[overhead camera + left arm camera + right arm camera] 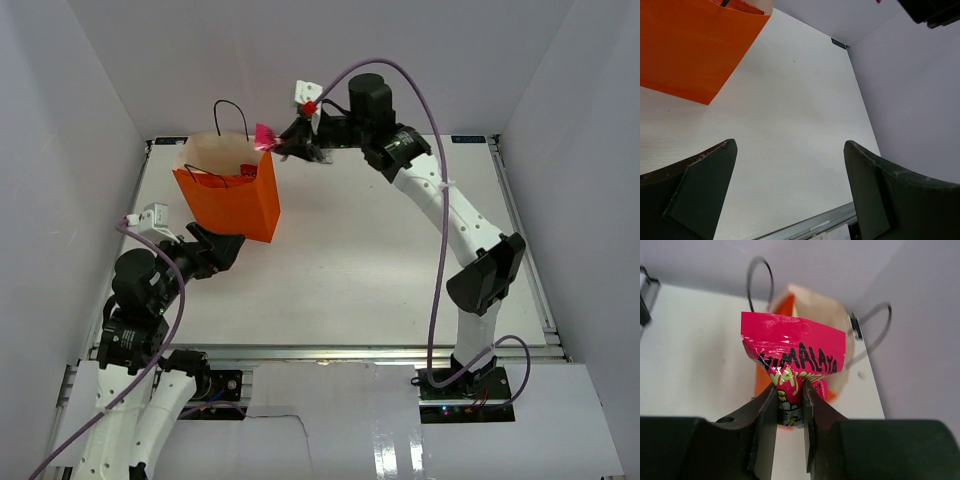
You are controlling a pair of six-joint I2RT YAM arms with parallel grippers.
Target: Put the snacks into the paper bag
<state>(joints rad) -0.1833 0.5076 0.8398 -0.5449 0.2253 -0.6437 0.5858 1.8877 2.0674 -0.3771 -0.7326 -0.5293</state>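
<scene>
The right tool (790, 407) pinches a magenta packet (792, 347) by its lower end, jaws narrow, at the 1 o'clock rim of the orange paper bag (235, 200). The left tool (790, 170) gapes wide and empty at the bag's 7 o'clock, over the worktop (380, 260).

Glossy, crinkled plastic film on the magenta packet (792, 347) — the paper bag (230, 205) matt, the table (380, 270) smooth and matt.
</scene>
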